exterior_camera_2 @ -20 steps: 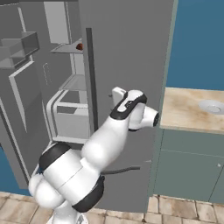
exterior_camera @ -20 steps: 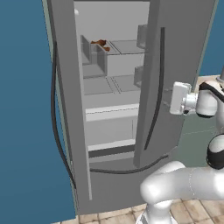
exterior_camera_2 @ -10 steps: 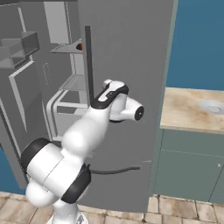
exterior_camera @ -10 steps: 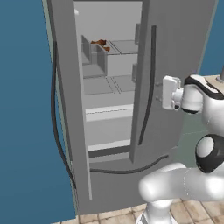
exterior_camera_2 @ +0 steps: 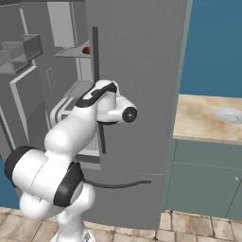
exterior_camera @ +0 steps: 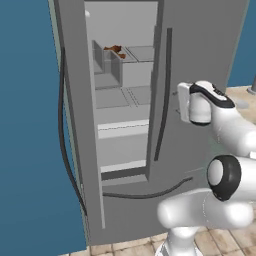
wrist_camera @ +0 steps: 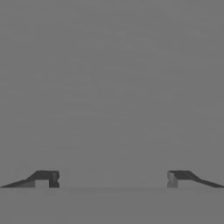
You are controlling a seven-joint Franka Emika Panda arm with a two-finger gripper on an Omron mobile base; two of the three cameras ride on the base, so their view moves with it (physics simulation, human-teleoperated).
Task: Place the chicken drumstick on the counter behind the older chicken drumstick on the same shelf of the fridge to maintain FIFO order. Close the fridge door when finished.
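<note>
Blue wall framed the scene, and right up against a flat grey panel sat the claw [wrist_camera: 113,179], its two dark fingertips [wrist_camera: 48,178] spread wide apart with nothing between them. From the left base camera the white hand hovered just in front of the fridge [exterior_camera: 210,45], beside the dark vertical handle [exterior_camera: 164,95] of the fridge door. The other door [exterior_camera: 70,130] stood swung out at the left edge, leaving the inside exposed. Up on the top shelf [exterior_camera: 142,52], near its left end, lay a chicken drumstick [exterior_camera: 115,49], dark brown, by a translucent bin [exterior_camera: 107,62]. Over on the right, the beige counter [exterior_camera_2: 203,118] ran along above grey-green cabinet fronts [exterior_camera_2: 203,182].
</note>
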